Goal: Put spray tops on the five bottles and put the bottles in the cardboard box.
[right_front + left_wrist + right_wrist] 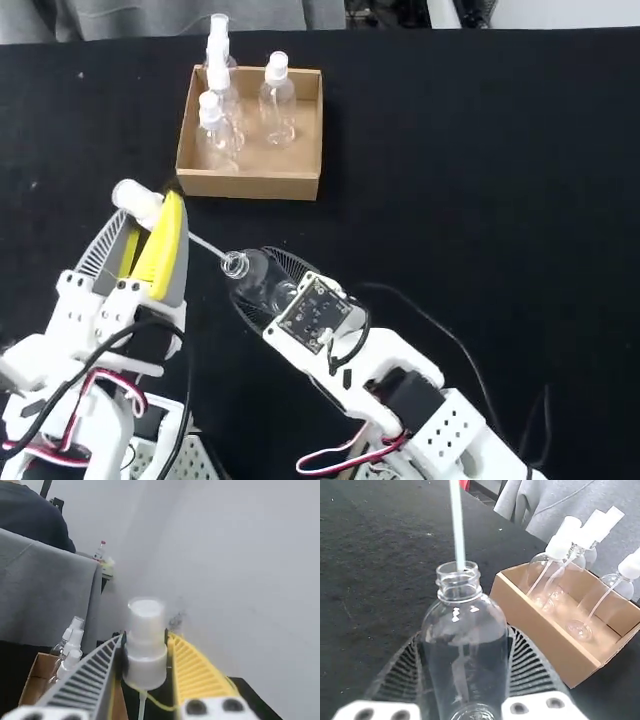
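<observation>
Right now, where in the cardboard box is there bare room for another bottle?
The cardboard box is bare in its near right corner, between the right-hand bottle and the front wall. Its left side is crowded with bottles.

High view looks down over table point(500, 150), wrist views close, all share cardboard box point(250, 185)

Left gripper point(148, 207): at the table's near left, fingers clamped on a spray top point(133, 196).
Right gripper point(258, 285): beside it, angled leftward, closed around a bottle point(246, 272).
</observation>
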You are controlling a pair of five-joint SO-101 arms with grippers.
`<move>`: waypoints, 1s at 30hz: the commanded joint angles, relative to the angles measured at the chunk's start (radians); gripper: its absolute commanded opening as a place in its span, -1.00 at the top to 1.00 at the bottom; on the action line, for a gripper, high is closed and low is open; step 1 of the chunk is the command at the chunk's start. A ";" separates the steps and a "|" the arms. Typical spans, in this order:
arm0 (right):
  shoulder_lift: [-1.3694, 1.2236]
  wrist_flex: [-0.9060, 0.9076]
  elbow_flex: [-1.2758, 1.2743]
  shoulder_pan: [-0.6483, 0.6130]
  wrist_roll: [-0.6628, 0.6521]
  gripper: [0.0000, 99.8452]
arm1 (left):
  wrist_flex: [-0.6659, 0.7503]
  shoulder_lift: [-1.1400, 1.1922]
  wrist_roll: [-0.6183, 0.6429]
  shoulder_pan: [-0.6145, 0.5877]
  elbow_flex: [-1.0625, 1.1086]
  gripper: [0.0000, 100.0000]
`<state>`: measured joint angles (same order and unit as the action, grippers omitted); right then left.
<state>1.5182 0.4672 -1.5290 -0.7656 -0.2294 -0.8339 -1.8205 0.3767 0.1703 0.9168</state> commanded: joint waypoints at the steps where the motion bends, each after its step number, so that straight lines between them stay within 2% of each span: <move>1: 0.030 -0.035 0.005 0.020 0.000 0.98 | -0.025 -0.003 -0.009 -0.005 -0.041 0.94; 11: 0.031 -0.035 0.005 0.020 0.000 0.98 | -0.020 -0.003 -0.009 -0.005 0.008 0.93; 19: 0.033 -0.034 0.005 0.020 0.000 0.97 | -0.021 -0.002 -0.069 0.081 0.061 0.94; 30: 0.033 -0.035 0.012 0.020 0.000 0.97 | -0.021 -0.002 -0.074 0.088 0.162 0.94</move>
<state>1.5182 0.4641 -1.5290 -0.7656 -0.2294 -0.8585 -1.8205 0.3138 0.2409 1.0794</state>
